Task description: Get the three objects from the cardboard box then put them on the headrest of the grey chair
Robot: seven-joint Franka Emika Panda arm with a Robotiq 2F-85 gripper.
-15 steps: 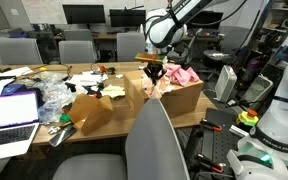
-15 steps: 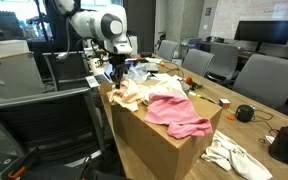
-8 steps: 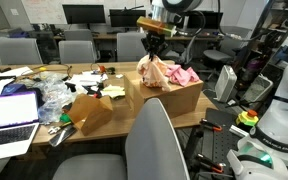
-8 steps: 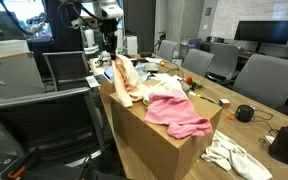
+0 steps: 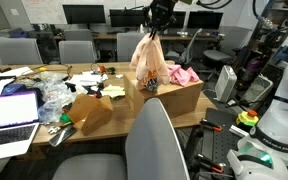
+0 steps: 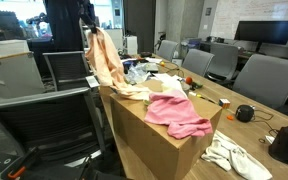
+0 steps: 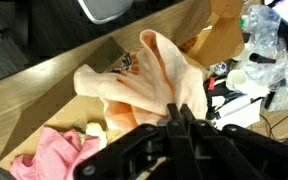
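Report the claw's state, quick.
Claw: closed, holding the peach cloth, which hangs from it over the cardboard box.

All views share the cardboard box [image 5: 180, 99]: an exterior view from behind the grey chair [image 5: 154, 140], an exterior view near its corner [image 6: 149, 140], and the wrist view looking down onto it.
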